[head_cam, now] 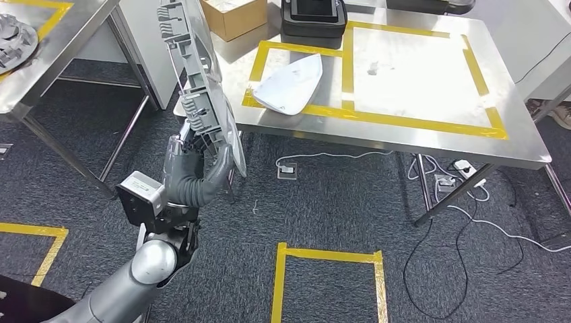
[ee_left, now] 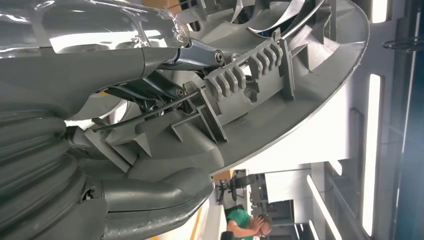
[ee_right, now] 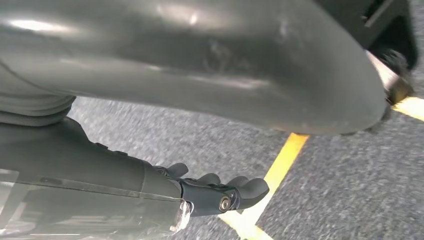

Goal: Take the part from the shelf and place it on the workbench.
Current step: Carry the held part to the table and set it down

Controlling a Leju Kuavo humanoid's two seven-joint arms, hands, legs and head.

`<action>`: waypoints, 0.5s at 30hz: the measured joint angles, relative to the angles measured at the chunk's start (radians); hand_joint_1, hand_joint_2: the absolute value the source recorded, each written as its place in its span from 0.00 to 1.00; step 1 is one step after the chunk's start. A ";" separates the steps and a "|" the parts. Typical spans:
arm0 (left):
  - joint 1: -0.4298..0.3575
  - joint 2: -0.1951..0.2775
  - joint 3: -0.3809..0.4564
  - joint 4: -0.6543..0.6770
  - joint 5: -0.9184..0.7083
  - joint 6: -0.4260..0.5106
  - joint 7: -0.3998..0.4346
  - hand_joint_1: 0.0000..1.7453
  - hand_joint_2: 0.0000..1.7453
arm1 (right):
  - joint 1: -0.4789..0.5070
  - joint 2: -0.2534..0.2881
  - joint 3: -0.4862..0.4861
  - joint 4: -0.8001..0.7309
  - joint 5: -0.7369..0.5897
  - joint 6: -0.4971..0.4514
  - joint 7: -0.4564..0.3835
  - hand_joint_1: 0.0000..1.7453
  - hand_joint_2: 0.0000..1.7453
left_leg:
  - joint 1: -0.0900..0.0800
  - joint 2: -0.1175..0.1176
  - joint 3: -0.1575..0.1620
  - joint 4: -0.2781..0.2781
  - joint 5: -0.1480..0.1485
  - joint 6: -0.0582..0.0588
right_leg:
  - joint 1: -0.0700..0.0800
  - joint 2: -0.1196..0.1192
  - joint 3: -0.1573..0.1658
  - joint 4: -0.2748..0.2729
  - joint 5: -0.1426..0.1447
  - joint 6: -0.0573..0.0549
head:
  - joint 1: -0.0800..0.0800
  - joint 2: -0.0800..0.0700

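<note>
My left hand [head_cam: 195, 171] grips a grey ribbed plastic part [head_cam: 195, 81] by its lower edge and holds it upright on edge. The part stands in front of the steel workbench's [head_cam: 417, 74] near left corner, above the floor. In the left wrist view the part's ribbed inner face [ee_left: 280, 75] is close up, with my left hand's thumb and fingers [ee_left: 75, 165] clamped on its rim. A white curved part [head_cam: 291, 84] lies in the left yellow-taped field of the workbench. My right hand [ee_right: 210, 190] hangs over the carpet, fingers loosely extended, holding nothing.
A cardboard box [head_cam: 234, 17] and a black case [head_cam: 314, 19] sit at the workbench's back. A second steel table [head_cam: 67, 33] at upper left carries another grey part [head_cam: 13, 37]. Cables [head_cam: 464, 202] trail under the bench. A person [ee_left: 245, 225] sits in the distance.
</note>
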 joint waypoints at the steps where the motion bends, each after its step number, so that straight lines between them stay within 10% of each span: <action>1: 0.002 0.000 0.000 0.000 -0.002 0.004 -0.002 1.00 1.00 | 0.004 -0.002 -0.004 0.000 -0.029 0.006 -0.004 0.00 0.00 | -0.002 -0.004 0.009 -0.005 -0.006 -0.002 | 0.011 0.002 0.012 -0.061 0.048 -0.020 | 0.000 0.000; 3: 0.012 0.001 -0.001 -0.003 -0.005 0.016 -0.005 1.00 1.00 | 0.013 -0.008 -0.019 0.001 -0.095 0.017 -0.016 0.00 0.00 | -0.003 -0.010 0.020 -0.016 -0.012 -0.008 | 0.026 0.005 0.032 -0.136 0.099 -0.044 | 0.000 0.000; 7: 0.033 0.009 0.006 -0.021 -0.015 0.036 0.003 1.00 1.00 | 0.022 -0.013 -0.065 0.003 -0.185 0.018 -0.040 0.00 0.00 | -0.006 -0.011 0.038 -0.014 -0.023 -0.021 | 0.022 -0.001 0.079 -0.187 0.096 -0.047 | 0.002 0.000; 12: 0.051 0.022 0.007 -0.045 -0.039 0.044 0.008 1.00 1.00 | 0.028 -0.016 -0.108 0.005 -0.204 0.007 -0.050 0.00 0.00 | -0.005 -0.013 -0.105 0.190 -0.095 -0.036 | 0.012 0.003 0.113 -0.203 0.080 -0.040 | 0.000 0.000; 15: 0.066 0.027 0.007 -0.051 -0.040 0.046 0.011 1.00 1.00 | 0.034 -0.016 -0.130 0.006 -0.206 0.003 -0.053 0.00 0.00 | 0.004 -0.011 -0.101 0.095 0.011 -0.056 | 0.002 0.008 0.121 -0.182 0.058 -0.025 | 0.000 0.000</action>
